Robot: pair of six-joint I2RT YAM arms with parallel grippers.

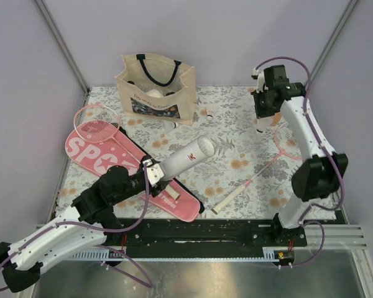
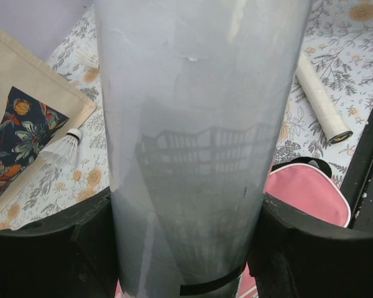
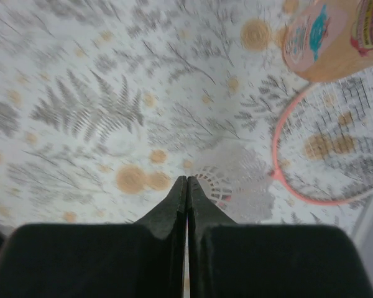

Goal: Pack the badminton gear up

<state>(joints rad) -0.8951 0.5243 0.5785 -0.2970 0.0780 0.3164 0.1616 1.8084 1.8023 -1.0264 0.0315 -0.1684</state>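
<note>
Two jobs: left hand (image 1: 151, 171) clamps the white tube (image 1: 188, 157), aimed far-right, seemingly to receive; right hand (image 3: 186, 181), pressed together, meets a shuttlecock (image 3: 235, 177), though whether it is pinched is unclear.

Bare floral cloth (image 1: 236, 133) lies between the tube (image 1: 188, 156) and right racket (image 1: 231, 197); the tote (image 1: 154, 96) blocks the back

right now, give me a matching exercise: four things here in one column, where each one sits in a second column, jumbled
1 white tube
2 beige tote
3 pink case
4 racket lying off the case

a standing upright at the far side of the table
b flat on the table's right side
c held between the left gripper's jaws
d flat at the table's near left

Pairs: 1-c, 2-a, 3-d, 4-b
</note>
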